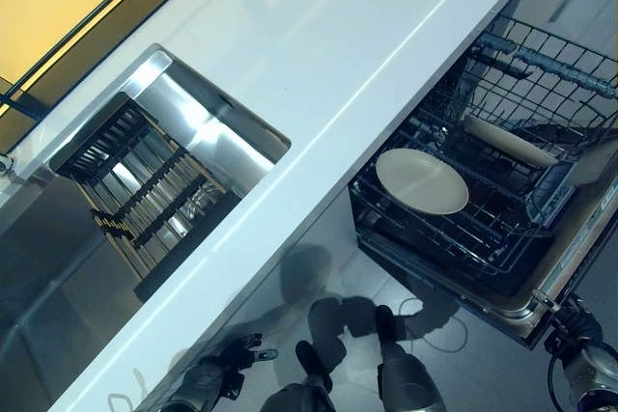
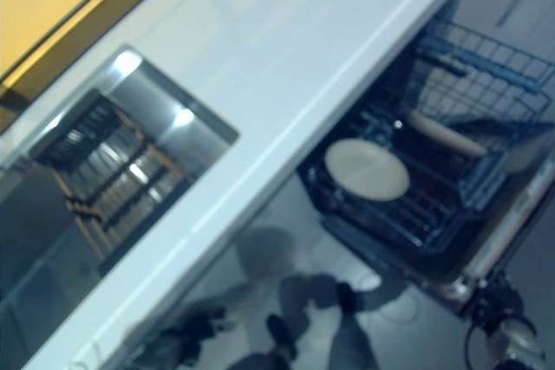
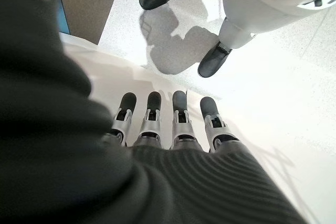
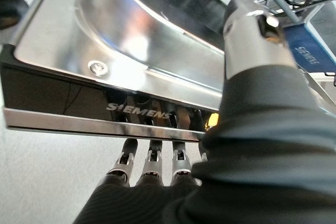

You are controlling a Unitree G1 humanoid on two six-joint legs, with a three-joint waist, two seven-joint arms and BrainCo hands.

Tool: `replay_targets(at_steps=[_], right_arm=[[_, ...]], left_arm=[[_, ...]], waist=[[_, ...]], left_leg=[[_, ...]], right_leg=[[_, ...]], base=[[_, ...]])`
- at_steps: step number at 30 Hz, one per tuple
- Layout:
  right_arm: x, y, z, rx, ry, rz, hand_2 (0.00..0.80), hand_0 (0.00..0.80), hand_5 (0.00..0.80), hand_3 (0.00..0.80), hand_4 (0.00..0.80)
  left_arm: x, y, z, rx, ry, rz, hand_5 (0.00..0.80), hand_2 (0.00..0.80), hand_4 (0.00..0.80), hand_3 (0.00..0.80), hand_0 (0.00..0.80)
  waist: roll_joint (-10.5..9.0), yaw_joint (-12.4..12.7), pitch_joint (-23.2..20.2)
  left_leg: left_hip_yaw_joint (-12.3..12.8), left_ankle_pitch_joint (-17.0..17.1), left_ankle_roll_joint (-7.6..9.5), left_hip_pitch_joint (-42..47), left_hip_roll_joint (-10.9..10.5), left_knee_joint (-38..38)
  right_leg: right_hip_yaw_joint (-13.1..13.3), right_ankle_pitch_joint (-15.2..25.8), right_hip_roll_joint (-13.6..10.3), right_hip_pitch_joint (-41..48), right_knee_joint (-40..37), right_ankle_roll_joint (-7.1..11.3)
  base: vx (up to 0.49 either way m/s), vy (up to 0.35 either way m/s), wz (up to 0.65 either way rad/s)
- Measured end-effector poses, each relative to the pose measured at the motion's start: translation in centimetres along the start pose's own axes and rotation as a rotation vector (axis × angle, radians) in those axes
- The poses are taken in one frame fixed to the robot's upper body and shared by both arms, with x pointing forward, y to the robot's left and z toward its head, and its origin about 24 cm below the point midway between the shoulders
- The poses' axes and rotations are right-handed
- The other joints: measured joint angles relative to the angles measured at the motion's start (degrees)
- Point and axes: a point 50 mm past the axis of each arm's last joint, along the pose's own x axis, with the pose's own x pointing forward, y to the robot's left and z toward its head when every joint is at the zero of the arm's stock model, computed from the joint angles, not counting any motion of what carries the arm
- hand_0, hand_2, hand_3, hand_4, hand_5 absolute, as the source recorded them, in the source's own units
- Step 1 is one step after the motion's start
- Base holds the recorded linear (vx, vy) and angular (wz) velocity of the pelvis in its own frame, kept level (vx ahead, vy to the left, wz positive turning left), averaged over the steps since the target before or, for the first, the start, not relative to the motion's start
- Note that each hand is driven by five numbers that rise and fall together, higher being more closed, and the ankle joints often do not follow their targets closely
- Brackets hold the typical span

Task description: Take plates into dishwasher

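Note:
A round cream plate (image 1: pixel 422 180) lies flat in the pulled-out lower rack (image 1: pixel 454 238) of the open dishwasher. A second pale plate (image 1: pixel 507 140) stands on edge farther back in the same rack. My right hand (image 4: pixel 152 167) is at the front edge of the lowered dishwasher door (image 4: pixel 131 40). Its straight fingers reach under the door's edge and its thumb (image 4: pixel 252 35) rises over the steel inner face. It shows low on the right in the head view (image 1: pixel 579 354). My left hand (image 3: pixel 178 124) hangs over the floor with straight fingers, holding nothing.
A white counter (image 1: pixel 367 36) runs across the view above the dishwasher. A steel sink (image 1: pixel 208 132) is set into it on the left, with a dark slatted drying rack (image 1: pixel 145 180) inside. The wire grid beyond the plates is the far side of the lower rack.

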Motion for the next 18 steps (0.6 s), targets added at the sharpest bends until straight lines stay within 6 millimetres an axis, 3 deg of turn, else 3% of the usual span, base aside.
replay_targets(at_steps=[13,18], right_arm=[[0.1,1.9,2.0,-0.077,-0.053,0.139,0.0,0.0,0.0,0.0,0.0],[-0.1,3.0,2.6,-0.14,-0.053,0.183,0.0,0.0,0.0,0.0,0.0]], left_arm=[[0.2,0.1,1.1,-0.02,-0.041,0.015,0.0,0.0,0.0,0.0,0.0],[0.3,-0.1,1.1,-0.035,-0.042,0.025,0.0,0.0,0.0,0.0,0.0]], waist=[[0.25,-0.2,0.7],[-0.71,-0.2,1.3]], left_leg=[[-0.1,-0.3,-0.68,0.0,0.4,-0.3],[-0.1,0.0,-1.2,1.2,0.7,-0.3]], right_leg=[[-2.1,1.5,-0.1,-0.6,0.0,-0.47],[-3.3,1.8,0.0,0.4,0.2,-0.75]], base=[[0.018,0.003,-0.11],[0.021,0.015,-0.1]])
